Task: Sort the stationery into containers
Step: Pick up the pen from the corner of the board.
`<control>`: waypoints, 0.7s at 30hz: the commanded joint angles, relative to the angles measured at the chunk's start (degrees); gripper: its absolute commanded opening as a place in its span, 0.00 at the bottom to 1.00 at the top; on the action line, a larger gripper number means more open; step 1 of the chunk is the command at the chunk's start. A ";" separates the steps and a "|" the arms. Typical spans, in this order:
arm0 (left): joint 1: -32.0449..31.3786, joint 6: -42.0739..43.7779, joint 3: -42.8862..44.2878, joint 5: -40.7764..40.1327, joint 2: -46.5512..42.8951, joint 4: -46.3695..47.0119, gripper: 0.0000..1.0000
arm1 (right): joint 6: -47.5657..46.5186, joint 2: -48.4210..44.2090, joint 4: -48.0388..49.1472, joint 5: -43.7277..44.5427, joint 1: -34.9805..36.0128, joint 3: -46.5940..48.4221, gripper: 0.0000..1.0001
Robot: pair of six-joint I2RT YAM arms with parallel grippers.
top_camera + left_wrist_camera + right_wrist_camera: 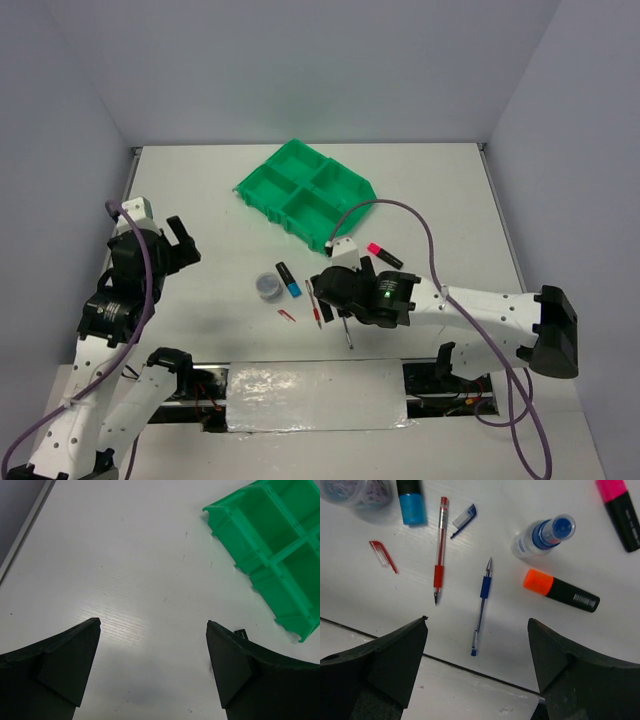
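Right wrist view looks straight down on the stationery scattered on the bench [380, 610]. The right end effector [477, 622] hangs spread wide and empty over the blue pen [482, 597], whose barrel runs almost straight between the two fingers. Near it lie the red pen [439, 550], a blue cap [465, 519], a red cap [382, 555], the bottle [542, 535] and the orange highlighter [560, 590]. The pink highlighter [620, 510], blue highlighter [411, 502] and tin [355, 490] sit at the frame's edges.

The tray [272, 565] stands farther back, just behind the pile, and its compartments look bare from above. The left end effector [153, 622], also spread and holding nothing, hovers over bare bench near the tray's corner.

This reads as the reach for a first pick, most likely the blue pen. The next move calls for a straight descent until the fingers nearly touch the bench, since the pen lies thin and flat. Then comes a squeeze across the barrel.
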 commanded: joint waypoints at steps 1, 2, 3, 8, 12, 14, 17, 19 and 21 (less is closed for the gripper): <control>-1.27 -0.40 0.36 0.35 -0.70 1.29 0.99 | 3.71 -0.26 4.70 -1.22 -0.63 -1.22 0.87; -1.37 -0.40 0.36 0.44 -0.78 1.29 0.99 | 3.79 1.32 4.87 -1.83 -0.71 -1.92 0.85; -1.54 -0.40 0.36 0.52 -0.78 1.37 0.99 | 4.06 2.20 4.96 -2.10 -0.98 -2.27 0.84; -2.16 -0.49 0.36 0.53 -1.13 1.20 0.99 | 4.06 3.36 13.20 -10.35 -4.40 -11.22 0.78; -2.42 -0.66 0.36 0.26 -0.96 1.20 0.99 | 4.94 5.63 15.95 -12.65 -4.85 -14.23 0.76; -2.33 -0.57 0.45 0.26 -0.70 1.02 0.99 | 4.94 7.57 16.12 -12.48 -4.76 -14.40 0.74; -2.33 -0.57 0.36 0.44 -0.70 1.20 0.99 | 4.76 9.68 18.40 -13.61 -4.93 -15.19 0.70; -2.33 -0.40 0.28 0.44 -0.52 1.20 0.99 | 4.94 11.17 19.02 -14.49 -5.02 -15.37 0.69; -2.42 -0.49 0.36 0.44 -0.61 1.20 0.99 | 4.68 12.14 20.25 -15.28 -5.28 -15.98 0.63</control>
